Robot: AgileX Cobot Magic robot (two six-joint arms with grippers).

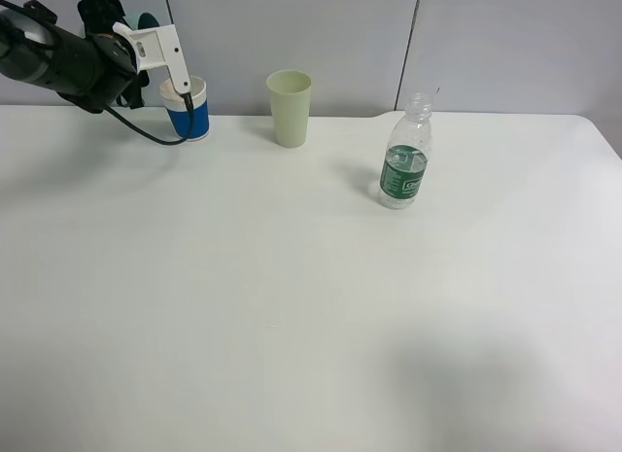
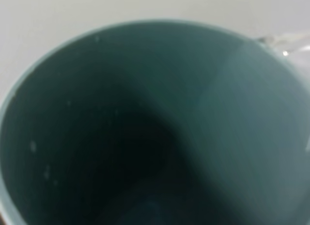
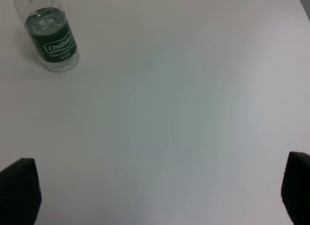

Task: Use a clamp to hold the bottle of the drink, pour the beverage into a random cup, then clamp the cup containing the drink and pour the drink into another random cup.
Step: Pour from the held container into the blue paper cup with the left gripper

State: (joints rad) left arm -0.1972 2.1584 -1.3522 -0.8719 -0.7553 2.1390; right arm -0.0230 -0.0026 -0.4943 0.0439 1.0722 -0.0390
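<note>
My left gripper (image 1: 160, 50) is at the back left, shut on a teal cup (image 1: 148, 22) that it holds tilted above a blue cup with a white rim (image 1: 190, 112). The left wrist view looks straight into the teal cup's dark inside (image 2: 145, 128); no fingers show there. A pale green cup (image 1: 290, 107) stands upright at the back middle. The clear bottle with a green label (image 1: 405, 156), cap off and part full, stands right of it and also shows in the right wrist view (image 3: 48, 36). My right gripper (image 3: 155, 193) is open and empty above bare table, well away from the bottle.
The white table (image 1: 311, 316) ends at a grey panel wall (image 1: 292, 34) behind the cups. The right arm does not show in the exterior view.
</note>
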